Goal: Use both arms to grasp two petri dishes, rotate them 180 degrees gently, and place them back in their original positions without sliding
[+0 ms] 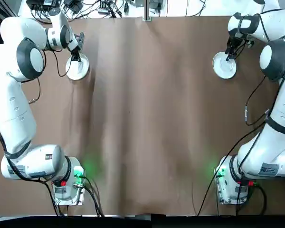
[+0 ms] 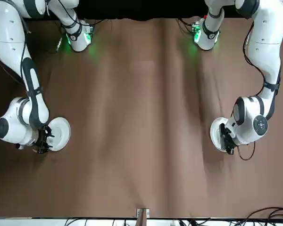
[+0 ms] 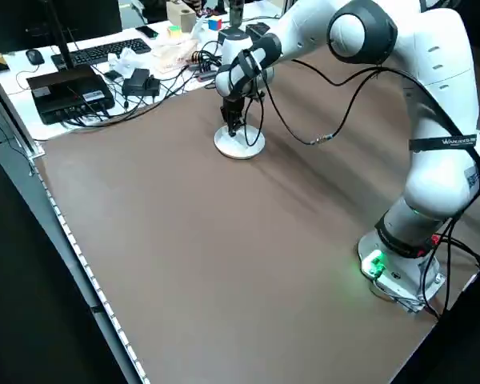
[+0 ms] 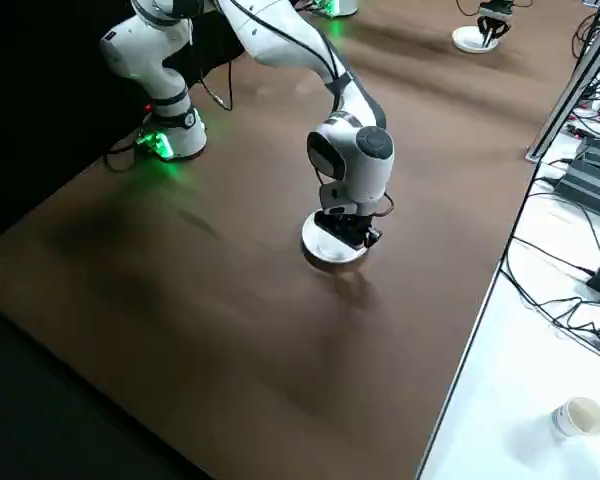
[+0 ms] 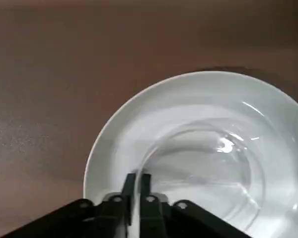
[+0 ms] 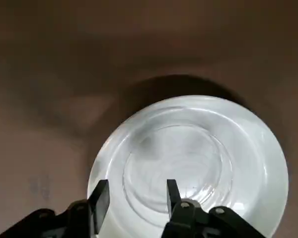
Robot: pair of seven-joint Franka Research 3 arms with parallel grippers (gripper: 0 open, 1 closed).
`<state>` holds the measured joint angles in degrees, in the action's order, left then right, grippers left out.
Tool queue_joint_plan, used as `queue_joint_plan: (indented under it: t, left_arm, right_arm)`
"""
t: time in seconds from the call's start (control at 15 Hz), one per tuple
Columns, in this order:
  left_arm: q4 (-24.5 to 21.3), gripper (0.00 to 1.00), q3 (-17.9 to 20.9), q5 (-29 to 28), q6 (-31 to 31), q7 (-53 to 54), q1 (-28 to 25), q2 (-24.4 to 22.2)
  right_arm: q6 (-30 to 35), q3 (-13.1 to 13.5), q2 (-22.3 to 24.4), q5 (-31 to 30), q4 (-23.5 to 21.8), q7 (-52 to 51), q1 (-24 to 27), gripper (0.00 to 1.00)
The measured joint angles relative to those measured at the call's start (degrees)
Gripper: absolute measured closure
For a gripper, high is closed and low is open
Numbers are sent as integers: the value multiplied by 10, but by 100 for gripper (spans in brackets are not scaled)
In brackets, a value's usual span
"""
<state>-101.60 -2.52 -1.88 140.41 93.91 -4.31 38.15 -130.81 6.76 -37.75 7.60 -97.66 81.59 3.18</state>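
The left black two-finger gripper pinches 1 clear petri dish; the right gripper, spread, has another clear round dish just beyond; rigid, slick, probably brittle: take its rim lightly.

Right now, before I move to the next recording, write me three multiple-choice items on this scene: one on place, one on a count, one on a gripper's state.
1. In the right wrist view, where is the clear petri dish?
A) On bare tabletop
B) Over the white disc
C) Inside a cup

2. How many white discs lie on the brown table?
A) One
B) Two
C) Four

3. How do the right gripper's jaws stand, at the far right of the table?
A) Apart
B) Pressed together
C) Out of view

Right letters:
1: B, the petri dish shows within the outline of the white disc.
2: B, the top view shows a left disc and a right disc.
3: A, the right gripper has a wide gap between its fingers.
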Motion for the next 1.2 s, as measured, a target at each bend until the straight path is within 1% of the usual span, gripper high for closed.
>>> queue_joint_plan:
  t: [0.07, 0.2, 0.53, 0.67, 0.87, 0.93, 1.0, 1.07, 1.2]
  left_arm:
    - [0, 96, 0, 0, 0, 0, 0, 0]
    - [0, 96, 0, 0, 0, -6, -1, 0]
    - [5, 96, 2, 0, 0, -74, -14, -2]
    - [10, 96, 2, 0, -5, -127, -20, -5]
    - [33, 96, 4, -1, -48, -229, -19, -7]
    - [42, 96, 4, -1, -62, -246, -18, -8]
    - [51, 96, 4, -1, -76, -266, -17, -9]
    - [57, 96, 4, -1, -87, -291, -16, -11]
    - [64, 96, 4, -1, -104, -368, -16, -17]
  right_arm:
    - [-2, 0, -4, 0, 0, 0, 0, 45]
    - [-6, 0, -10, 0, 0, 0, 0, 45]
    - [-6, -2, -16, 0, 0, 0, 0, 45]
    - [-6, -2, -18, 0, 0, 0, 0, 45]
    - [-7, -2, -20, 0, 0, 0, 0, 45]
    - [-9, -2, -21, 0, 0, 0, 0, 48]
    - [-12, -2, -22, 0, 0, 0, 0, 48]
    - [-14, -2, -23, 0, 0, 0, 0, 51]
    - [-15, -2, -24, 0, 0, 0, 0, 52]
